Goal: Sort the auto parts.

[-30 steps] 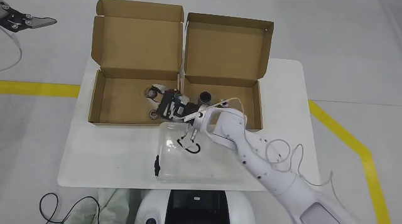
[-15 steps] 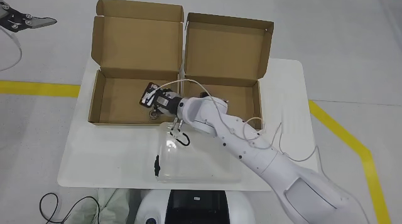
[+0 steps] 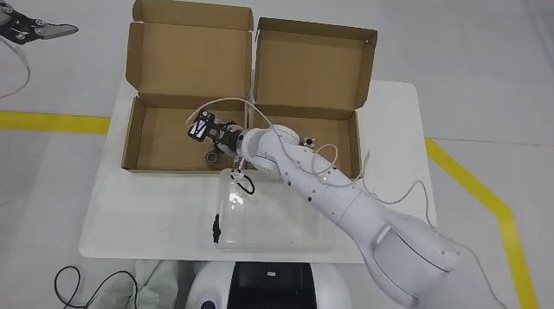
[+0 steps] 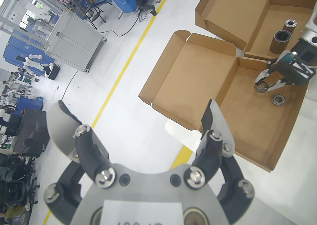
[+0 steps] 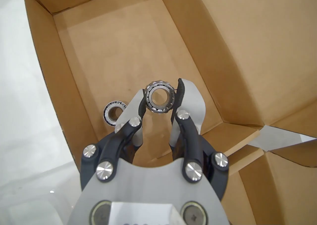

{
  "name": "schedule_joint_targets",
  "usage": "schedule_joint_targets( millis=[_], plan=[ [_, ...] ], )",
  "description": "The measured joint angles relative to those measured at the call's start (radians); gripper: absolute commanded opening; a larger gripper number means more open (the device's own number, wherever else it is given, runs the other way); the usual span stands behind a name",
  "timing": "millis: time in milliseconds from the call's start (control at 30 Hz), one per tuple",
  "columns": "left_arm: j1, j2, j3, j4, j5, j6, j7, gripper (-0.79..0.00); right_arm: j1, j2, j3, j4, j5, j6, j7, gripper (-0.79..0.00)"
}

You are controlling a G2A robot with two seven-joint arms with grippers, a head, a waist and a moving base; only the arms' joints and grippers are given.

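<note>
Top view first. My right gripper (image 3: 208, 131) sits over the left-hand box (image 3: 156, 140), centre-left of frame, with its arm slanting up from lower right across the clear tray (image 3: 277, 222). A loose bearing (image 3: 210, 158) lies on the box floor just below the gripper, by the front wall, so I take this box to be the bearings' bin.

Left wrist view now. My left gripper (image 4: 135, 112) hangs beyond the table edge with its fingers spread wide and nothing between them. I'd say it's kept out there to leave the other arm room. At the right of frame the right gripper pinches the held bearing (image 4: 261, 86) over the box floor, and the loose bearing lies just beside it. In the right-hand box (image 4: 275, 15), upper right, two sleeves (image 4: 282, 42) stand upright, kept apart from the bearings.

Right wrist view. Mid-frame, both pads are clamped on the held bearing's outer ring, with its bore facing the camera. A grip across the outside looks secure to me. The loose bearing is lower left of it, near the wall. My guess is the next move is to lower it and let go next to its twin.
</note>
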Motion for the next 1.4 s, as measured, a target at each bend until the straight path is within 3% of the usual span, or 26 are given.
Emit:
schedule_joint_targets(
  millis=[100, 333, 500, 700, 833, 1067, 1400],
  plan=[
    [0.0, 0.0, 0.0, 0.0, 0.0, 0.0, 0.0, 0.0, 0.018, -0.022, -0.006, 0.044, 0.008, 0.002, 0.021, -0.631],
    [0.0, 0.0, 0.0, 0.0, 0.0, 0.0, 0.0, 0.0, 0.043, -0.065, -0.011, 0.141, 0.022, -0.001, 0.02, -0.64],
    [0.0, 0.0, 0.0, 0.0, 0.0, 0.0, 0.0, 0.0, 0.051, -0.088, -0.013, 0.192, 0.02, -0.004, 0.008, -0.603],
    [0.0, 0.0, 0.0, 0.0, 0.0, 0.0, 0.0, 0.0, 0.057, -0.103, -0.006, 0.215, 0.009, -0.009, -0.022, -0.496],
    [0.0, 0.0, 0.0, 0.0, 0.0, 0.0, 0.0, 0.0, 0.054, -0.1, 0.003, 0.203, -0.01, -0.01, -0.045, -0.514],
    [0.0, 0.0, 0.0, 0.0, 0.0, 0.0, 0.0, 0.0, 0.007, -0.058, 0.049, 0.088, -0.063, -0.016, -0.128, -0.496],
    [0.0, 0.0, 0.0, 0.0, 0.0, 0.0, 0.0, 0.0, -0.226, 0.088, 0.212, -0.374, -0.22, -0.074, -0.063, -0.471]
  ],
)
